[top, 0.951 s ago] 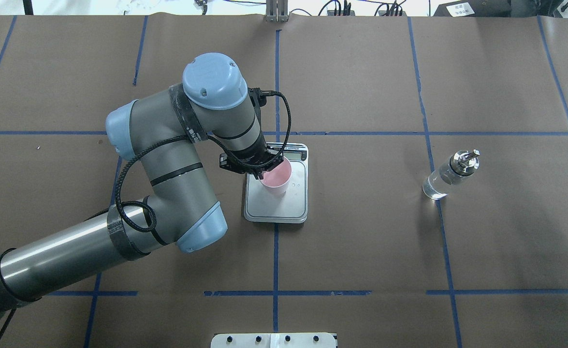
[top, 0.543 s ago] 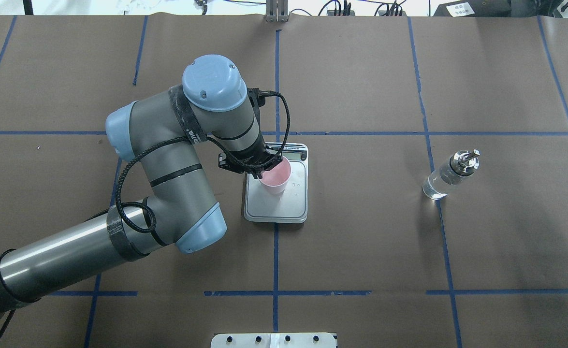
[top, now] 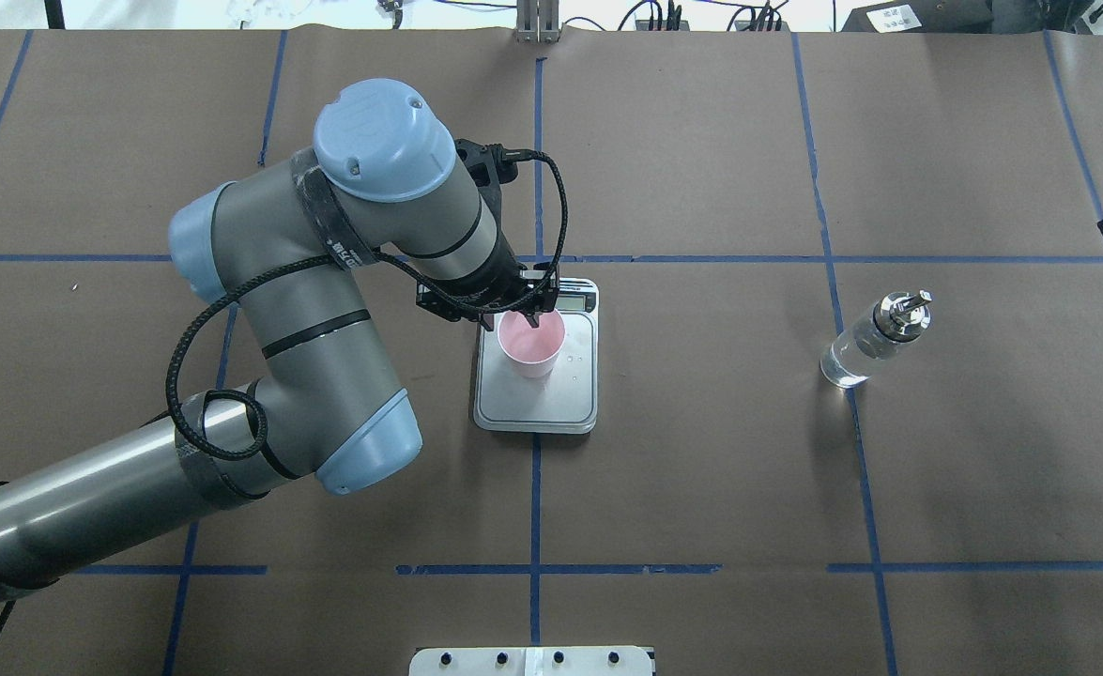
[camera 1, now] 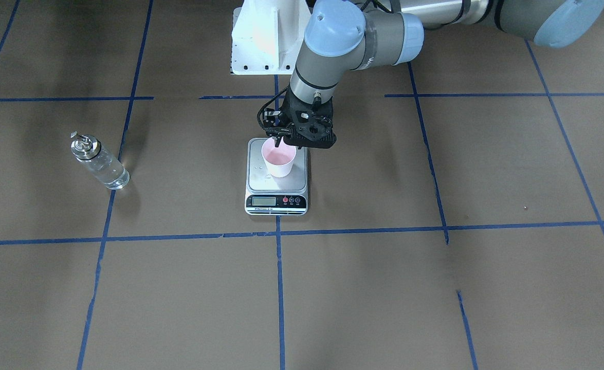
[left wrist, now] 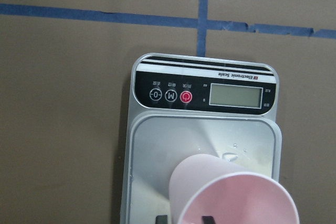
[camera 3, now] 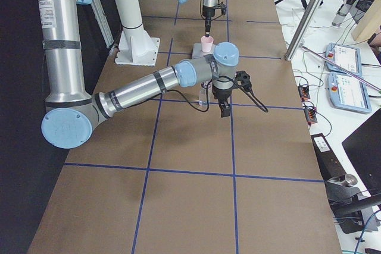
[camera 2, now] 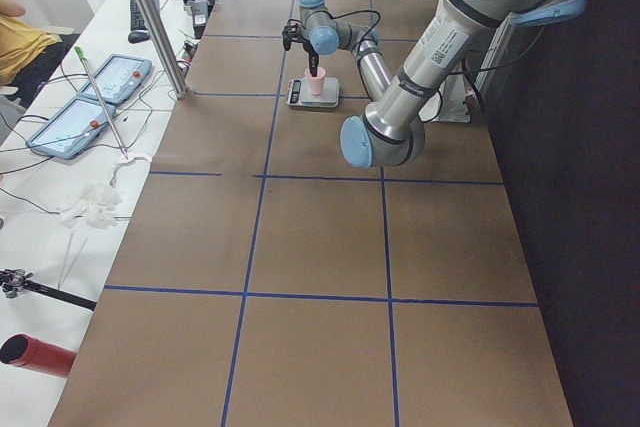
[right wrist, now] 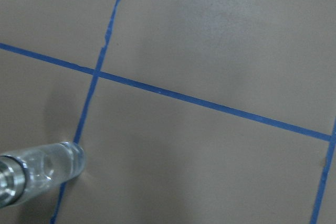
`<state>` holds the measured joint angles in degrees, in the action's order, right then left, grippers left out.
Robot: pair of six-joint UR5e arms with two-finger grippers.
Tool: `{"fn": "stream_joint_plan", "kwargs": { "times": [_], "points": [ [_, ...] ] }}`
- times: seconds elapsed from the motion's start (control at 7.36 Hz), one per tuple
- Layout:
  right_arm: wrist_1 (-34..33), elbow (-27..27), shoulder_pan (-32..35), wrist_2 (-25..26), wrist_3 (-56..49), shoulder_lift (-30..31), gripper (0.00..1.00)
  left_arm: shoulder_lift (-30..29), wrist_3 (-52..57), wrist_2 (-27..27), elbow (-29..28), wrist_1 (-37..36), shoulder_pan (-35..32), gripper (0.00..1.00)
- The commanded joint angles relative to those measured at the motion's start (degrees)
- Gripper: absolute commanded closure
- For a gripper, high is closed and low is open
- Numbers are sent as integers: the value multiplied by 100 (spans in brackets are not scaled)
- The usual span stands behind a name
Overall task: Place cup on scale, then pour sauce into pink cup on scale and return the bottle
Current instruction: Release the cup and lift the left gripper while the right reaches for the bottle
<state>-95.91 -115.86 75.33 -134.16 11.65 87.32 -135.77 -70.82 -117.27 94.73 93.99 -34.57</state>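
Table (top: 701, 469): brown paper with a blue tape grid; it carries everything in play.
Left arm (top: 326, 310): reaches over the table's middle, wrist pointing straight down above the scale. This suits setting an open cup down from the top.
Scale (top: 534, 406): lies flat on the central tape line, just on the robot's side of the crossing, display strip on the side away from the robot. No digits are readable in the wrist view.
Left gripper (top: 513, 319): over the cup's rim on the robot's left side. Jaws stand apart, 1 fingertip outside the wall and 1 inside, with no pinch visible. Judged clear to lift off.
Right gripper (camera 3: 225, 110): hangs high over the table near the bottle, not touching it. Whether its jaws are apart or together cannot be told. Judged staged for the pour.
Bottle (top: 875, 340): upright on a tape line on the robot's right, well apart from the scale, silver pourer cap on top, unheld.
Cup (top: 532, 345): upright on the steel plate toward the display end, inside the plate's edges, mouth up, no liquid seen inside. Step 1 looks done.
Sauce (top: 842, 364): clear, all inside the bottle; the pour has not yet begun.
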Motion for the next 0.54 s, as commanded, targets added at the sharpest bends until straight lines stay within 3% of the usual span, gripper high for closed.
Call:
{"fn": "stream_joint_plan", "kwargs": {
  "times": [0.0, 0.27, 0.41],
  "points": [
    [768, -839, -777, 675, 1926, 161, 0, 85, 7, 11, 54, 23, -67, 46],
    [2963, -1131, -1920, 1941, 3706, 1291, 0, 103, 15, 11, 54, 23, -172, 46],
    [3147, -1271, -2352, 2372, 4452, 1357, 0, 129, 16, 11, 63, 23, -181, 46]
  ]
}}
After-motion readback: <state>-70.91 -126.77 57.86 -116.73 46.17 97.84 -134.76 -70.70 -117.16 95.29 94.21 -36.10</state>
